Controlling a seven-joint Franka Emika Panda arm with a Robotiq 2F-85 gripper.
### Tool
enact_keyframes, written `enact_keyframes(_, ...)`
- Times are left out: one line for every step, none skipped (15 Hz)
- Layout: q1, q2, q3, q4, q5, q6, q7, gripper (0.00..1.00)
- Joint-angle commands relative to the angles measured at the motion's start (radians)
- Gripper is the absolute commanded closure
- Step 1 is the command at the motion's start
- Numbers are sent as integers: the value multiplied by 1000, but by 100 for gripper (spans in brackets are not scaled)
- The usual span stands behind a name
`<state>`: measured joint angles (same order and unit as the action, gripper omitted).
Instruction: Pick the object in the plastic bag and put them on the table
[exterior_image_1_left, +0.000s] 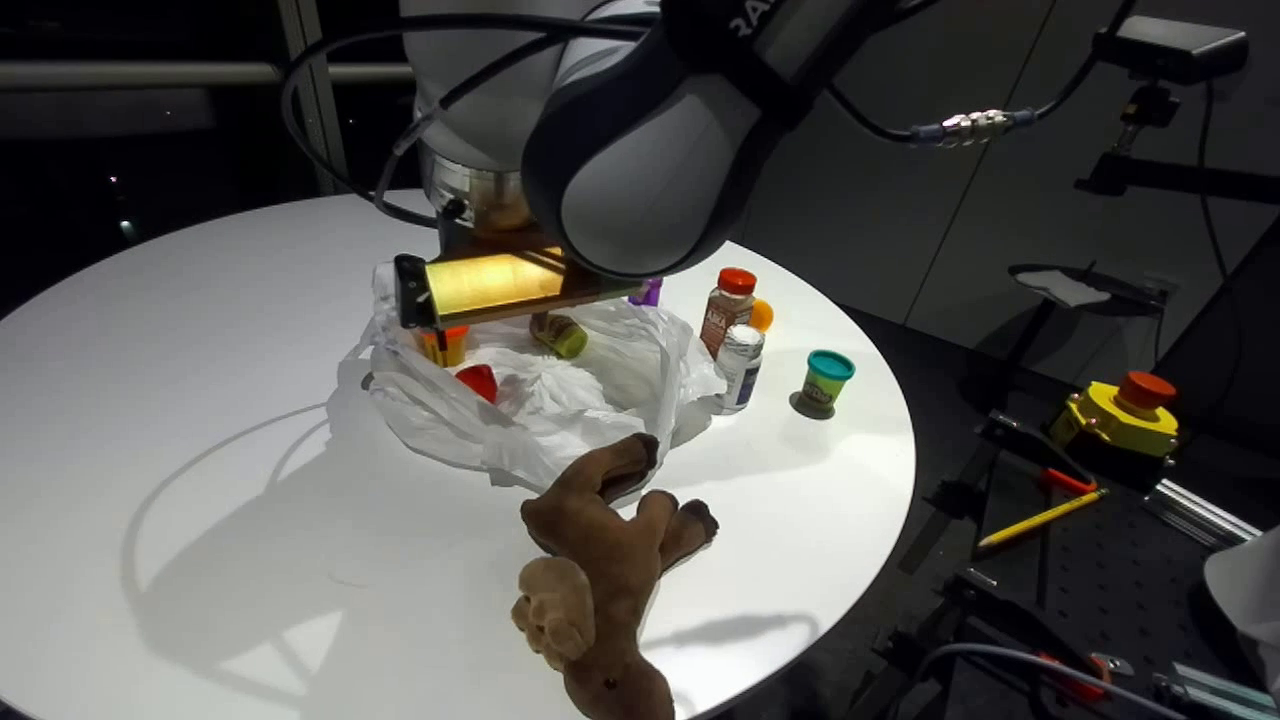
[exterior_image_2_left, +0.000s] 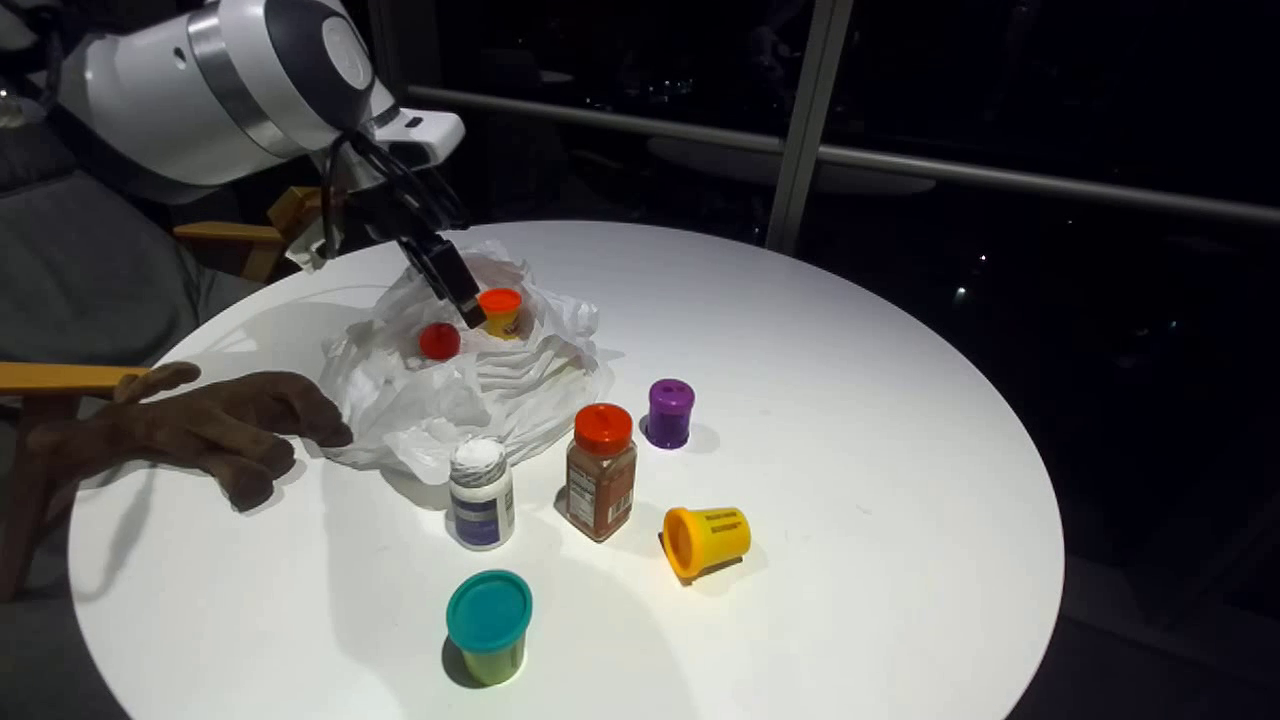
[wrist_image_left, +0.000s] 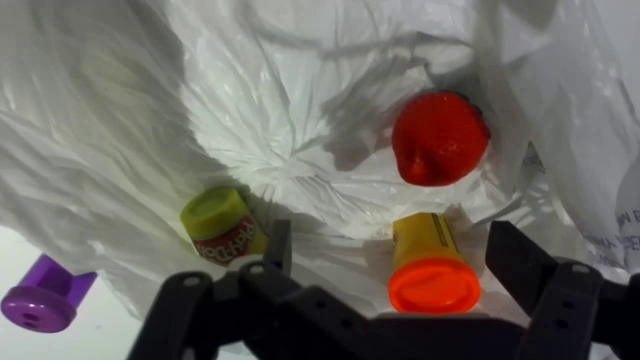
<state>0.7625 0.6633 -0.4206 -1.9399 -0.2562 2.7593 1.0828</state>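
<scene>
Wrist view, yellow tub (wrist_image_left: 421, 244), orange lid (wrist_image_left: 434, 289)

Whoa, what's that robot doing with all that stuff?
A robot gripper is open over the bag, holding nothing. In the wrist view the orange-lidded tub shows between its jaws, so it will probably be picked next. A red thing and a lime-lidded tub lie in the bag too. The purple thing and the teal-lidded tub stand on the table, outside the bag.

White bag (wrist_image_left: 250, 130), orange-lidded yellow tub (wrist_image_left: 430, 267)
</scene>
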Motion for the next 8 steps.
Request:
enact_keyframes(-19,-37,32,-13,-19,-82,30,0)
enact_keyframes(-32,-31,45,-5,-15,-84,32,0)
enact_keyframes(-40,-18,54,4,-11,-65,50,0)
enact_keyframes(-47,-10,58,10,-11,-50,66,0)
enact_keyframes(-53,-5,62,16,-14,-36,82,0)
enact_keyframes(-62,1,69,22,-12,-26,93,0)
enact_keyframes(-68,13,74,29,-10,-11,109,0)
enact_keyframes(-71,22,76,32,-9,3,125,0)
